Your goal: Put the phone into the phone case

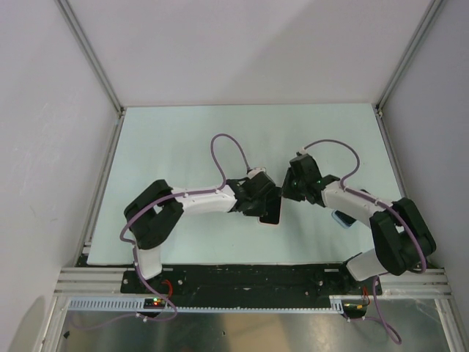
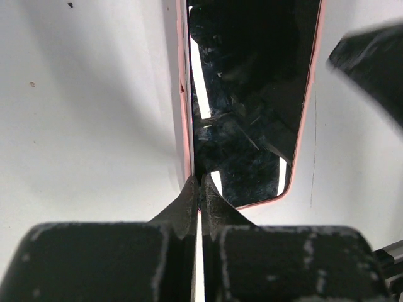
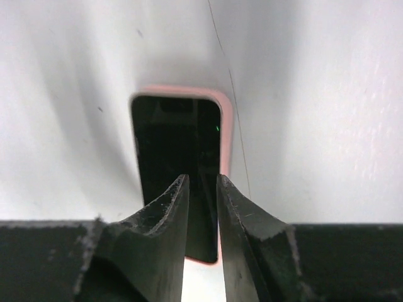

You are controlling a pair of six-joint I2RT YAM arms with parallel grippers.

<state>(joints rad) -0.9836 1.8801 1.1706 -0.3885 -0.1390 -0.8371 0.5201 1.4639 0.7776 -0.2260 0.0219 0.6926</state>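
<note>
Left end effector (image 2: 199,189) is being held pinched together, seemingly on the pink rim of the case (image 2: 185,119) at one corner. The right end effector (image 3: 203,189) is being poised over the other side, its fingers narrowly apart with nothing clamped between them. The phone (image 2: 252,94) is being seen screen-up inside the case on the table (image 1: 183,139), between the two arms. Whether every edge is being held fully under the rim cannot be told. Seating is judged to be nearly done. To finish well, the case should be steadied by the left while the glass is being pressed gently near its edges by the right, corner by corner. That way the rim is being snapped over without the phone being skidded or tilted.
</note>
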